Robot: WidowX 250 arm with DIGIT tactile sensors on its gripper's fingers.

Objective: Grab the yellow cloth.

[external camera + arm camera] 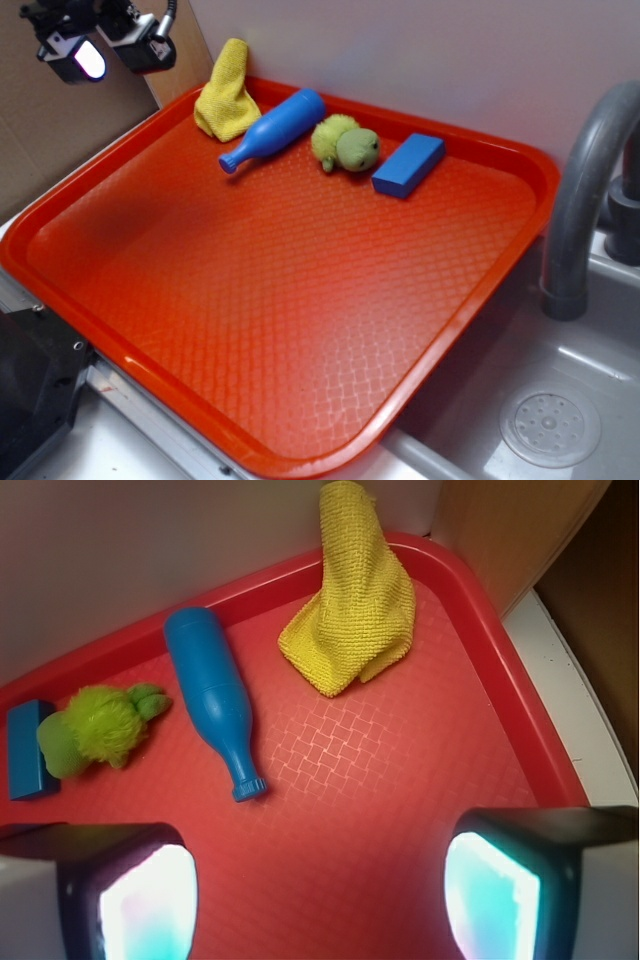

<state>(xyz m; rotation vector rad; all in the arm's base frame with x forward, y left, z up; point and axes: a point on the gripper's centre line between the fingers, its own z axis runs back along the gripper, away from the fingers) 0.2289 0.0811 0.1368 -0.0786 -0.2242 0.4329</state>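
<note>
Two glowing finger pads framed the bottom of the wrist view, set far apart with only bare tray between them, so the gripper point(320, 895) stood wide and held nothing. From outside, the gripper point(105, 50) hung above the tray's far left edge, clear of everything on it. Nearest to it lay the yellow cloth point(228, 95), bunched in the far corner of the red tray point(300, 330), its pointed top leaning on the rim and seemingly against the wall behind. Just beside it lay a blue bottle point(272, 128) on its side, neck toward the tray's middle. Beyond sat a yellow-green plush toy point(345, 143), then a blue block point(408, 165).
</note>
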